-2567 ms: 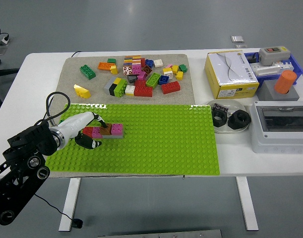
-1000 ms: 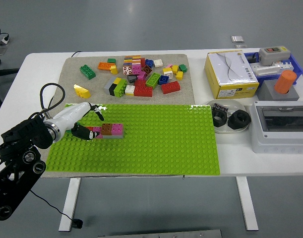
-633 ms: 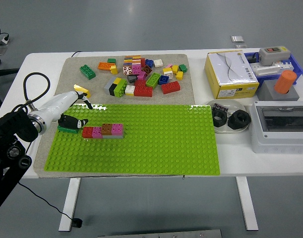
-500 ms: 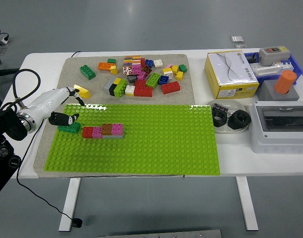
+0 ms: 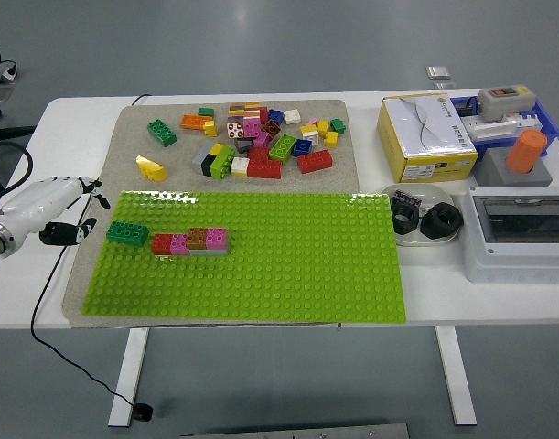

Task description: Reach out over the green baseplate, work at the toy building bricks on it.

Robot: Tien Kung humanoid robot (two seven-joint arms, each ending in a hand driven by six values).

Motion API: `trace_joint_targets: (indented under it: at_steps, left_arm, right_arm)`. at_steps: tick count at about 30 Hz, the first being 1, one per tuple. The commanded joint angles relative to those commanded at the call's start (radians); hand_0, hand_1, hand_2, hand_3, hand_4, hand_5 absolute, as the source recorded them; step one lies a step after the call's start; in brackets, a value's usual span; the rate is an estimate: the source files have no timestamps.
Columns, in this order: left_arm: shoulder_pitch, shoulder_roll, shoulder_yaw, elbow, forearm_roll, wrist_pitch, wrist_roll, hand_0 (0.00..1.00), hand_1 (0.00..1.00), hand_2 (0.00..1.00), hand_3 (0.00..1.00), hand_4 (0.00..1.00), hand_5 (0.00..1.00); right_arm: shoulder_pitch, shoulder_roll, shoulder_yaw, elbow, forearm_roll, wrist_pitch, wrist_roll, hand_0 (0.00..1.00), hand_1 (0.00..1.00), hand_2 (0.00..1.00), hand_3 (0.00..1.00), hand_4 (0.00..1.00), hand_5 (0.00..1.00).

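1. The left robot hand (image 5: 55,212) hangs over the counter (image 5: 23,293), off the green baseplate (image 5: 261,265), fingers loosely spread and empty.
2. Just to its right, a dark green brick (image 5: 127,233) sits on the baseplate, heading a row of red, pink, brown and pink bricks (image 5: 190,241), likely placed to lengthen the line.
3. Beyond and to the right, loose bricks (image 5: 252,137) wait as supply.

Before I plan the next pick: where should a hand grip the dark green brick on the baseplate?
Take the dark green brick by its long front and back sides, from above. It lies flat on the green baseplate; the red brick crowds its right end.
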Motion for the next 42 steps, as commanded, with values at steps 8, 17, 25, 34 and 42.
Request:
trace_joint_targets:
  at_steps: [8,17,25,34,42]
  left_arm:
    - [-0.039,-0.027,0.041,0.063,0.002,-0.019,0.025,0.982,0.978,0.998,0.851,0.656,0.002]
    - [-0.076,-0.044,0.095,0.095,-0.005,-0.059,0.058,0.984,0.985,0.998,0.872,0.679,0.002]
    - [-0.099,-0.057,0.129,0.123,-0.011,-0.058,0.052,0.982,0.984,0.998,0.866,0.671,0.002]
    - [-0.126,-0.085,0.159,0.158,-0.013,-0.039,0.031,0.986,0.983,0.998,0.859,0.687,0.002]
    - [-0.149,-0.112,0.179,0.202,-0.021,-0.037,0.022,0.988,0.981,0.998,0.840,0.707,0.002]
  right_arm:
    - [0.007,0.004,0.012,0.000,-0.015,0.003,-0.007,0.685,0.682,0.693,0.902,0.625,0.998]
    - [0.016,0.005,0.022,0.000,-0.035,0.007,-0.014,0.685,0.681,0.694,0.904,0.622,0.998]
    - [0.018,0.005,0.032,0.000,-0.054,0.009,-0.017,0.686,0.681,0.694,0.906,0.614,0.998]
    - [0.019,0.000,0.026,0.000,-0.049,0.006,-0.010,0.688,0.681,0.698,0.908,0.595,0.998]
    - [0.024,-0.006,0.015,0.000,-0.034,0.004,-0.002,0.689,0.681,0.698,0.908,0.592,0.998]
